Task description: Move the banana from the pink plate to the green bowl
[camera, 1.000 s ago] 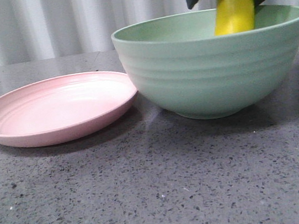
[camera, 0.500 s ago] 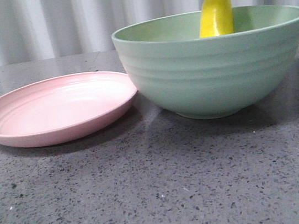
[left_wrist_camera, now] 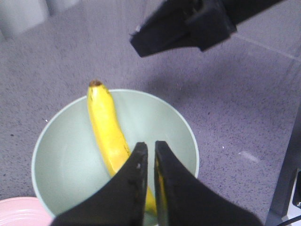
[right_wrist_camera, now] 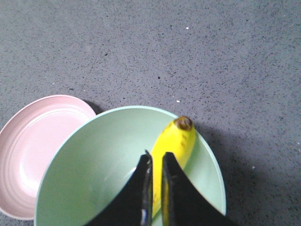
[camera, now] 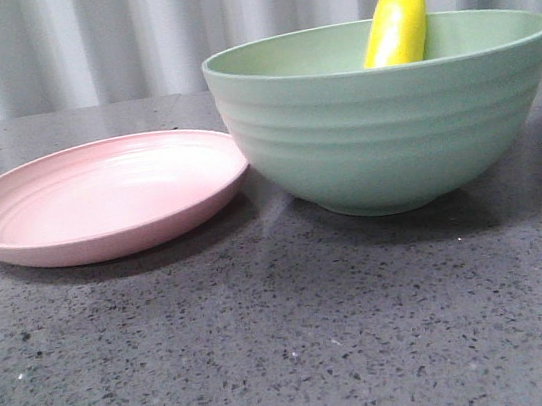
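Note:
The banana (camera: 395, 22) stands slanted inside the green bowl (camera: 393, 135), its dark tip poking above the far rim. The pink plate (camera: 99, 197) sits empty to the left, its rim touching the bowl. No gripper shows in the front view. My left gripper (left_wrist_camera: 151, 145) hovers above the bowl (left_wrist_camera: 66, 155) and banana (left_wrist_camera: 106, 127), fingers nearly together, empty. My right gripper (right_wrist_camera: 155, 154) also hangs high over the bowl (right_wrist_camera: 94, 165) and banana (right_wrist_camera: 176, 141), fingers nearly together, empty. The right gripper also shows in the left wrist view (left_wrist_camera: 138, 40).
The plate shows beside the bowl in the right wrist view (right_wrist_camera: 33, 146). Both stand on a dark speckled stone tabletop (camera: 291, 342). A pale curtain (camera: 78, 48) hangs behind the table.
The gripper that held the banana over the bowl let go and rose out of the front view. The banana now rests in the bowl, leaning against the rim.

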Controlling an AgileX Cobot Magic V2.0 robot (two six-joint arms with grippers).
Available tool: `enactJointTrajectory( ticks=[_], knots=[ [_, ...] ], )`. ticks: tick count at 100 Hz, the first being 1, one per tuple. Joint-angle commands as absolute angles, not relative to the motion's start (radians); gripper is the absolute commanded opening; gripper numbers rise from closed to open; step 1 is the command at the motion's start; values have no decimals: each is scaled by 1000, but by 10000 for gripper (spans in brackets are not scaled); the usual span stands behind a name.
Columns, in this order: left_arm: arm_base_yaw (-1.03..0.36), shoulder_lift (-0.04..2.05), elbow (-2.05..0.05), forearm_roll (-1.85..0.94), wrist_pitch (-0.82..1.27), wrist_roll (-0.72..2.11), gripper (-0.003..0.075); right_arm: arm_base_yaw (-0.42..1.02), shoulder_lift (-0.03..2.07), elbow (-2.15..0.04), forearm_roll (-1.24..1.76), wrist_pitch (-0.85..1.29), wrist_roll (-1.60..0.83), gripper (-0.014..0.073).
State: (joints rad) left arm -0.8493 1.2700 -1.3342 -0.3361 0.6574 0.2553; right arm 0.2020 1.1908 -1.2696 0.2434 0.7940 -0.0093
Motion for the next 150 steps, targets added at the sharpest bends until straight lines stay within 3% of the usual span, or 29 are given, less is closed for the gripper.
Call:
enactJointTrajectory(
  ticks=[1,54,86,129,150],
  knots=[
    [-854,1182,-1327,-352,578,265,-20,205,1107,-1246,240,722,-39,-68],
    [-854,615,-778,-352,351,285,-20,210,550,-710,240,435,-56,-68],
    [-854,309,-445,-358,297,285,-20,210,243,-515,240,463,-56,-68],
    [-854,-36,-281,-358,296,285,-20,210,-30,-424,238,572,-45,-68],
    [-854,-29,-281,-361,321,285,-20,205,-24,-419,250,606,-37,-68]
  ],
)
